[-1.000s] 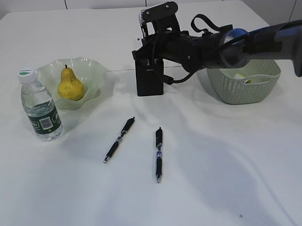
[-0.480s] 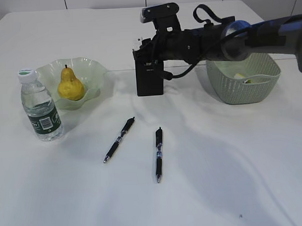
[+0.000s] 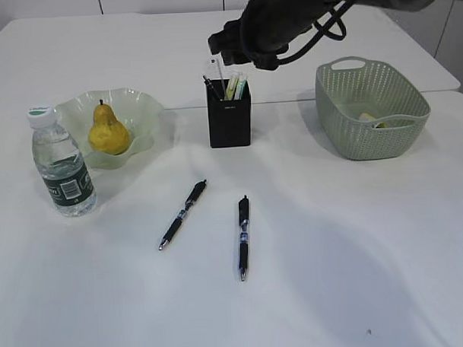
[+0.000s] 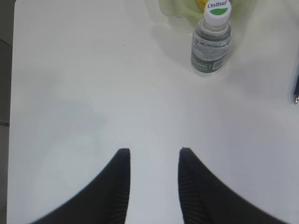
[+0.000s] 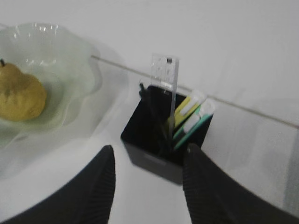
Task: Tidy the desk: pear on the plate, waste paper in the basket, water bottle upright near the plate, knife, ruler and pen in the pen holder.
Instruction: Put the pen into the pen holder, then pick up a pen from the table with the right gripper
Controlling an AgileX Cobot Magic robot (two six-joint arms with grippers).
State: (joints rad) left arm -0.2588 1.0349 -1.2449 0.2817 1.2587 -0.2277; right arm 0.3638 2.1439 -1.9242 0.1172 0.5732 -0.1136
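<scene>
Task progress, mid-sequence. The pear (image 3: pixel 108 132) lies in the plate (image 3: pixel 145 108), and the bottle (image 3: pixel 61 166) stands upright just beside the plate on the worktop (image 3: pixel 355 238); both steps appear done. The basket (image 3: pixel 370 119) at the right holds something pale at its bottom, probably the waste paper, though too little shows to be sure. The holder (image 3: pixel 230 124) carries the clear ruler (image 5: pixel 169 86) standing upright, a dark pen, and two green-and-yellow handled items, one of them perhaps the knife. Two pens (image 3: pixel 183 214) (image 3: pixel 243 236) lie loose on the worktop in front of the holder, well apart from it; these seem to be what is left. The right tool (image 5: pixel 147 184) hangs above the holder with jaws parted and nothing between them. The left tool (image 4: pixel 152 179) hovers over bare worktop near the bottle, jaws moderately apart and empty. Judged remaining: lifting each loose pen into the holder.
</scene>
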